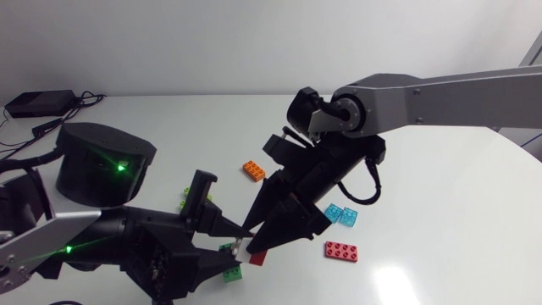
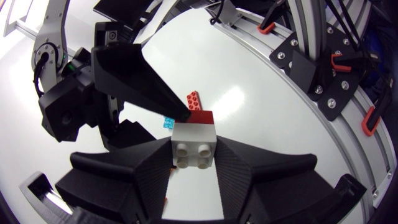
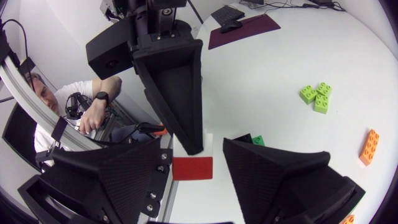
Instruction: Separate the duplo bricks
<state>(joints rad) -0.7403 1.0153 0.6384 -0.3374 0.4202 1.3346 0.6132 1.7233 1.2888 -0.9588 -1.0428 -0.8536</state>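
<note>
A white brick (image 2: 193,149) with a red brick (image 2: 200,117) stuck to it is held above the table near its front. My left gripper (image 2: 193,163) is shut on the white brick, one finger on each side. My right gripper (image 3: 198,160) stands open around the red brick (image 3: 192,168), with a gap showing on one side of it. In the head view the two grippers meet tip to tip, the left gripper (image 1: 240,244) against the right gripper (image 1: 257,241), with the brick pair (image 1: 251,253) between them.
On the table lie an orange brick (image 1: 253,170), a cyan brick (image 1: 340,213), a red flat brick (image 1: 340,251), lime green bricks (image 1: 186,199) and a green brick (image 1: 231,273). The black cylinder (image 1: 103,161) at the left is part of my left arm.
</note>
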